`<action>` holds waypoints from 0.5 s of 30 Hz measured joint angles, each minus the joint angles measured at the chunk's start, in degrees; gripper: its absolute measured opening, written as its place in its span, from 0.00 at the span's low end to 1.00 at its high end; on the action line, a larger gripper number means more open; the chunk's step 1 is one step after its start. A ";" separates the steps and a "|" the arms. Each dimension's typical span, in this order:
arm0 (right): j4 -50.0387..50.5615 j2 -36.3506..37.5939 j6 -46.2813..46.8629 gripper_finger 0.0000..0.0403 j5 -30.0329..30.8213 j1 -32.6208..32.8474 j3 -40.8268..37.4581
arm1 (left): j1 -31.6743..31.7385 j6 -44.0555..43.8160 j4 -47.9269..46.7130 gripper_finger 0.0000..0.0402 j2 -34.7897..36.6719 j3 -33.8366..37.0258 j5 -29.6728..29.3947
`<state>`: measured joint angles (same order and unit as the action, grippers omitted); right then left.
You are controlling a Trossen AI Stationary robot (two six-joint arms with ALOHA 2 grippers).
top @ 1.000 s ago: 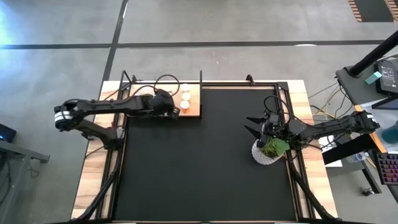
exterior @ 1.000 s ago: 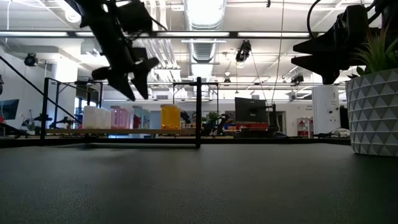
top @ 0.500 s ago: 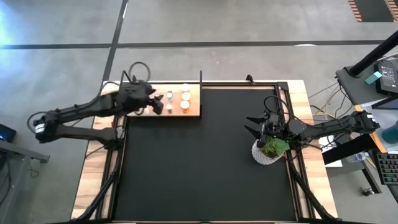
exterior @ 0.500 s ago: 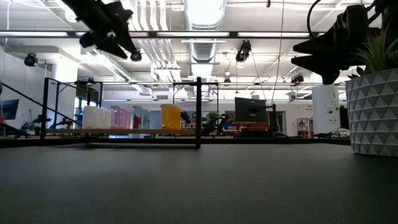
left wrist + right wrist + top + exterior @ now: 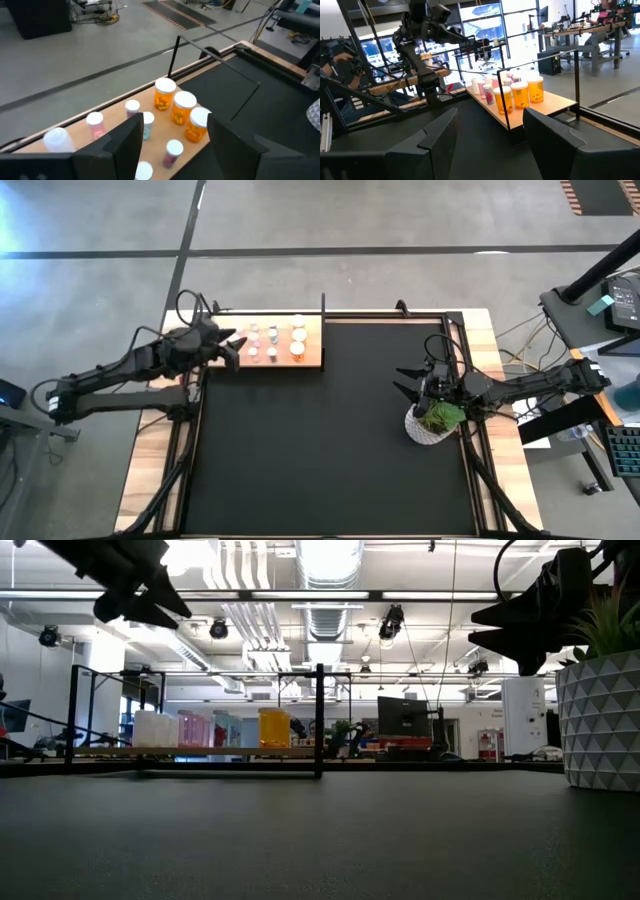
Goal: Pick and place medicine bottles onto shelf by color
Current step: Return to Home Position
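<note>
Sorting looks all but done. The left fingers point(image 5: 231, 347) hang spread wide and empty, high over the near end of the shelf point(image 5: 313, 359), with the arm apparently bound for its rest position. The medicine bottles point(image 5: 273, 340) stand just ahead of and below those fingers, every one upright, long axis vertical, white caps up. All that I can make out are on the board.

From the wrist, the left fingers point(image 5: 173, 120) frame the lot. Three orange bottles point(image 5: 184, 107) bunch at the end farthest from the fingers. A pink bottle point(image 5: 95, 125) and a teal bottle point(image 5: 146, 125) stand between, and a white bottle point(image 5: 55, 140) is nearest.

The shelf, a pale plank of bare wood, runs lengthwise straight away from the left fingers along one edge of the black worktop point(image 5: 320, 460), fenced by thin black posts point(image 5: 319, 720).

The right fingers point(image 5: 403, 381), likewise parted with nothing between them, hover well apart across the worktop, beside a white faceted plant pot point(image 5: 428, 426). The left arm is plainly the nearer to the bottles.

Any pull-away, by my reckoning, turns on that one relation. With the bottles below and ahead, a move up and back should miss caps and posts alike. The bottles look light, slick-sided and easy to topple, and the worktop is matte and dull.
</note>
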<state>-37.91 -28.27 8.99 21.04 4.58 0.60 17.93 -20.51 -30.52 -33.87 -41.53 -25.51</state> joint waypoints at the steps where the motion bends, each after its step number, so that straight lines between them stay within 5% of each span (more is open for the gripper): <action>1: 0.00 0.00 0.00 0.53 0.01 0.00 0.00 | 0.00 -0.04 0.79 0.51 0.49 0.98 0.13; 15: -0.02 0.00 0.00 0.53 0.01 -0.02 -0.01 | -0.09 -0.07 26.56 0.51 8.03 19.83 5.29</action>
<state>-37.93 -28.27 8.99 21.04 4.56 0.60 17.85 -20.59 -3.96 -25.84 -21.70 -20.21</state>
